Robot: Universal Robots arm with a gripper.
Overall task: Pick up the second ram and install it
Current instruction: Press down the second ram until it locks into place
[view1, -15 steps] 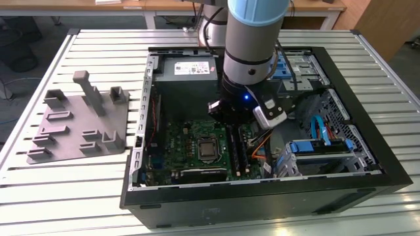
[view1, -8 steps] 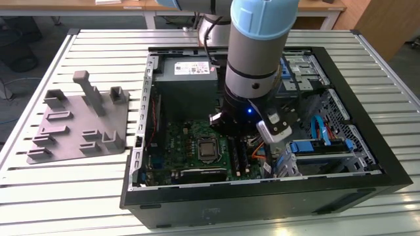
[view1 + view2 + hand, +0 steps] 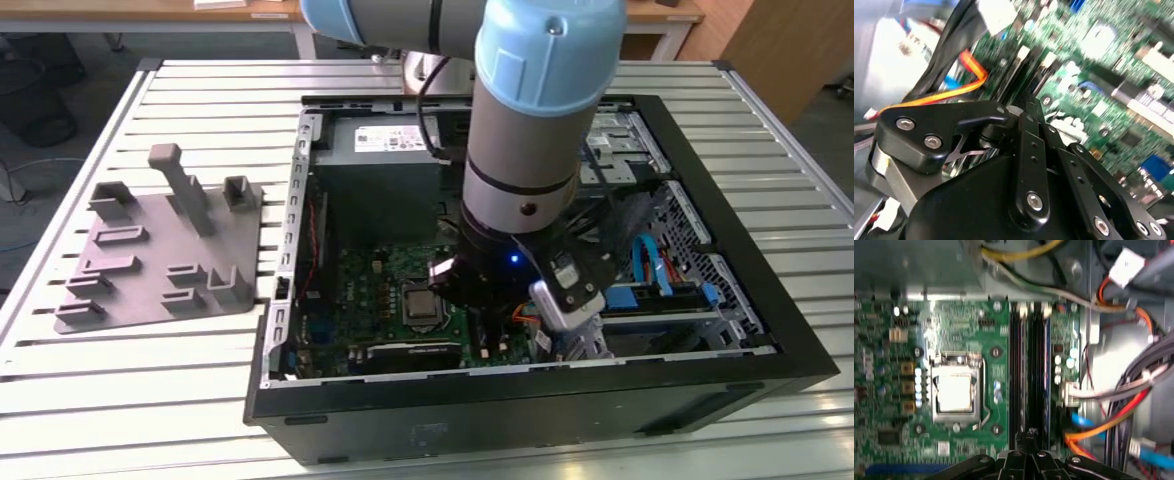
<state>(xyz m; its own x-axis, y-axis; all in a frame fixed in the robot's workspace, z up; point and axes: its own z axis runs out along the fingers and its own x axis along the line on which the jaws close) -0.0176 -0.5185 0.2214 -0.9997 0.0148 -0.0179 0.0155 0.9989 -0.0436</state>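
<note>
My gripper [image 3: 1029, 434] hangs low inside the open computer case [image 3: 534, 390], its black fingers drawn together, so it is shut. In both wrist views the tips [image 3: 1031, 106] sit right over one end of the long black memory slots [image 3: 1026, 365], beside the silver processor socket [image 3: 955, 392]. One slot shows a bluish edge [image 3: 1047, 365] along its length. I cannot tell the second ram apart from the dark slots below the tips. In the exterior view the arm's wrist [image 3: 521, 215] covers the gripper and the slots.
Orange, blue and black cables [image 3: 1104, 425] run close beside the slots, and an orange cable [image 3: 954, 92] passes near the fingers. A grey fixture plate [image 3: 160, 250] with upright holders lies on the slatted table on the exterior view's left. Blue drive brackets [image 3: 707, 293] sit on the case's other side.
</note>
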